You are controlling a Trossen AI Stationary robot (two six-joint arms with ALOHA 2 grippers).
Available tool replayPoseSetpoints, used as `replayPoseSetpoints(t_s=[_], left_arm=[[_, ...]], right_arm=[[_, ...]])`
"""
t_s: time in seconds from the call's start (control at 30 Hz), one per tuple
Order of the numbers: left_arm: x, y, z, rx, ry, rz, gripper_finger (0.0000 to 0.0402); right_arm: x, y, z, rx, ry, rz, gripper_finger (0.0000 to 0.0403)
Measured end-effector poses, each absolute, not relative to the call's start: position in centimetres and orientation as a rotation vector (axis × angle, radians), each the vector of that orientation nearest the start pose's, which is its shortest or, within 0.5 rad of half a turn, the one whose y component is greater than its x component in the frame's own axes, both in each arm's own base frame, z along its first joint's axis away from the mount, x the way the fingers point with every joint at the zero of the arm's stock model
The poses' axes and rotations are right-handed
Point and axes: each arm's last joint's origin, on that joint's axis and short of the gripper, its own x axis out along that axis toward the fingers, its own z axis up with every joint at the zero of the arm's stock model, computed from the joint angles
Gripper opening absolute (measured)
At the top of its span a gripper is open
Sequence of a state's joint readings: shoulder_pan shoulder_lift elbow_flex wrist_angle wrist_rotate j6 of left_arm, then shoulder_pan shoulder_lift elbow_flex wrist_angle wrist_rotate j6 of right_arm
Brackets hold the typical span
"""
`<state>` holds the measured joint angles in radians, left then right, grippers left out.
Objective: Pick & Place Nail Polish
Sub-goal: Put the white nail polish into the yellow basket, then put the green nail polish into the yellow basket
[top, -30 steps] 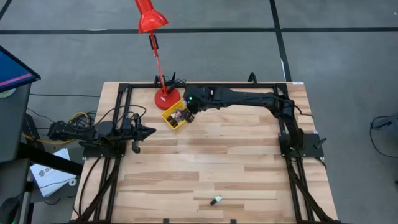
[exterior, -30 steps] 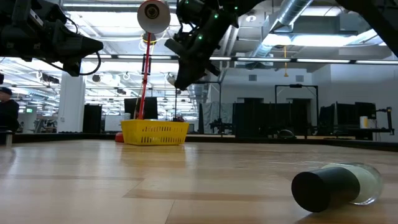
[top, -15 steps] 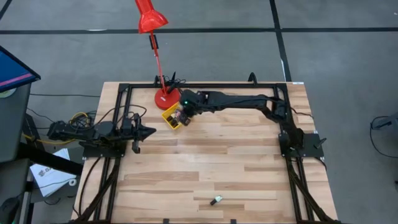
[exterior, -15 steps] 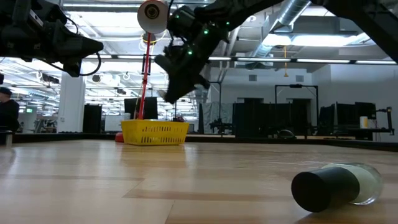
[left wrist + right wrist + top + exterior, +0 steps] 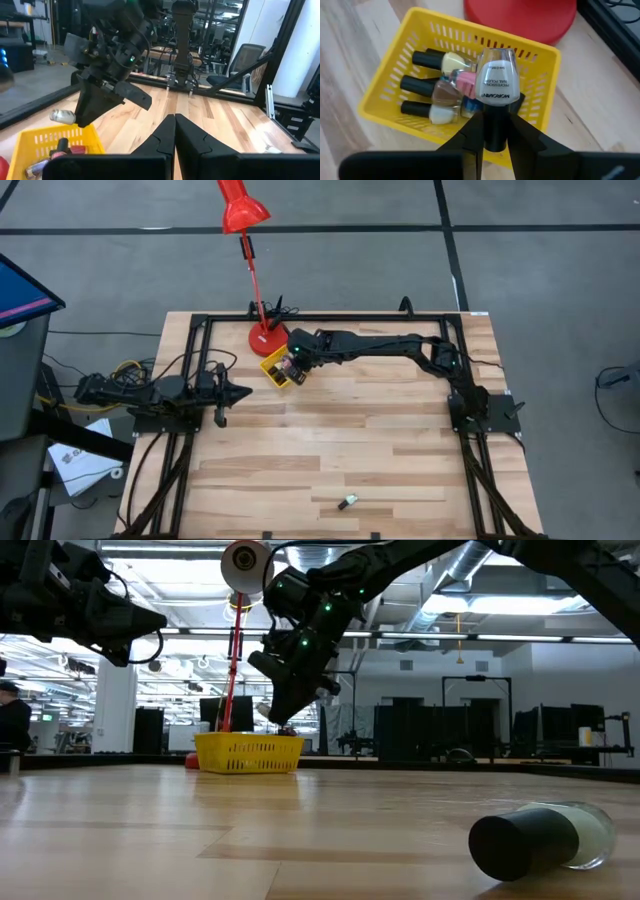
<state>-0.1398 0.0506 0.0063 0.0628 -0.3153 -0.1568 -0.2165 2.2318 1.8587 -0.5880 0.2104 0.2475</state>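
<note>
Over the far-left part of the wooden slatted table (image 5: 380, 430), the right gripper (image 5: 490, 131) hangs just above the small yellow plastic mesh basket (image 5: 385, 82), which stands beside the round red base of the red desk lamp (image 5: 268, 338). Its two dark fingers (image 5: 470, 131) stand only a little apart, pinching the dark cap of a tiny clear-bodied nail polish bottle with a white printed label (image 5: 496, 82); the bottle's body points away from the wrist, over the basket's inside. From the low view the same gripper (image 5: 285, 705) tilts down toward the basket (image 5: 250, 753), its tips close above the rim.

Several more finger-sized nail polish bottles with dark caps (image 5: 442, 90) lie on their sides inside the basket: one pale yellow, one pink, one whitish, and what may be a blue one partly hidden under the held bottle. One further small bottle with a dark cap and pale body (image 5: 347, 501) lies on its side near the front edge of the table, well apart from the basket; in the low view it shows large in the foreground (image 5: 545, 837).

At the table's left side, the left gripper (image 5: 174, 131) waits with its dark fingers pressed together, holding nothing, pointed across the boards toward the basket.
</note>
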Motion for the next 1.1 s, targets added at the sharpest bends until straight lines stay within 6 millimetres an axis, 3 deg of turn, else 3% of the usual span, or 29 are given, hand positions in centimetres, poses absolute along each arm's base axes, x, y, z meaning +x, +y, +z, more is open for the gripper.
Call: replayPoseSetpoints(t_s=[0.23, 0.67, 1.1], left_arm=[[9.9, -0.49, 16.8, -0.01, -0.022, 0.176, 0.0], [9.9, -0.49, 16.78, -0.005, -0.02, 0.176, 0.0], [9.9, -0.48, 16.83, -0.006, -0.024, 0.178, 0.0]], right_arm=[[47.3, -11.58, 19.96, 0.22, 0.918, -0.517, 0.0061], [47.29, -11.76, 19.98, 0.194, 0.922, -0.505, 0.0069], [47.31, -11.77, 20.06, 0.167, 0.924, -0.49, 0.0169]])
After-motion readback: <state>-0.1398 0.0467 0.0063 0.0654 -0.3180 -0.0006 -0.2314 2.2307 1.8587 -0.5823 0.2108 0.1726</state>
